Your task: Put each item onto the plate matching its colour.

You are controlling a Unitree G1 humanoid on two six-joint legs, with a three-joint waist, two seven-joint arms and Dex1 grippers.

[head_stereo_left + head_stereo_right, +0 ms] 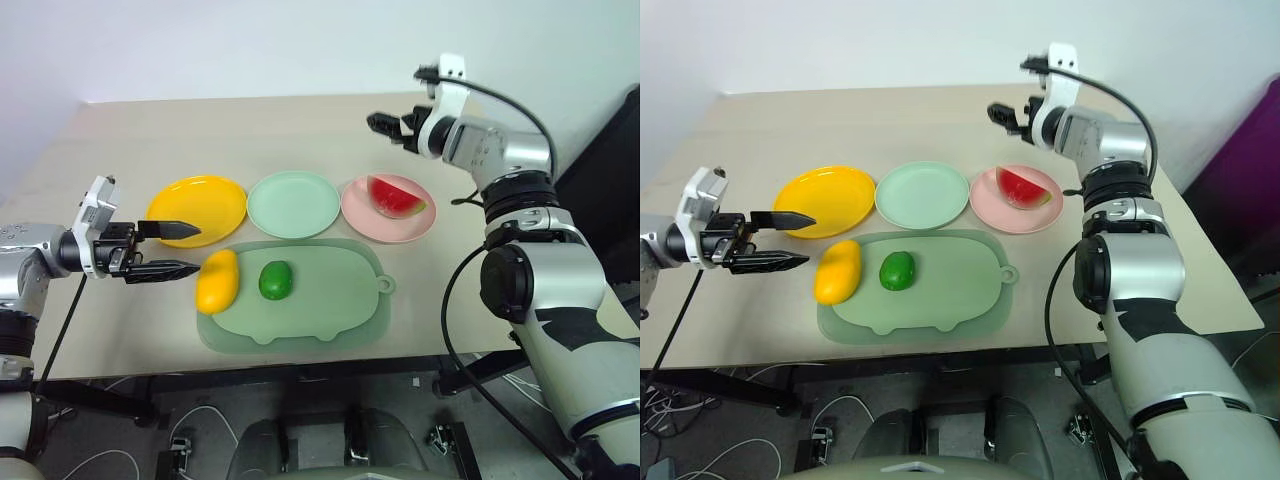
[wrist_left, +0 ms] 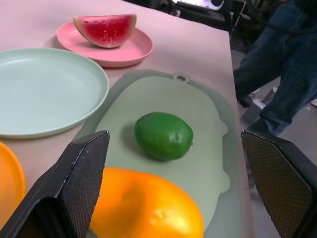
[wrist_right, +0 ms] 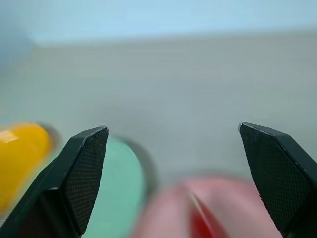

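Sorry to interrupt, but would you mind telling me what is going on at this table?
A humanoid robot is sorting toy foods onto colour-matched plates. The red watermelon wedge already lies on the round pink plate. The yellow oblong mango and glossy green fruit sit on the pale green mat. The open left gripper is beside the mango; the right gripper is raised, open and empty.

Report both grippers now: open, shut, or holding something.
Left gripper: open, empty, beside the yellow mango.
Right gripper: open, empty, raised above the table beyond the pink plate.
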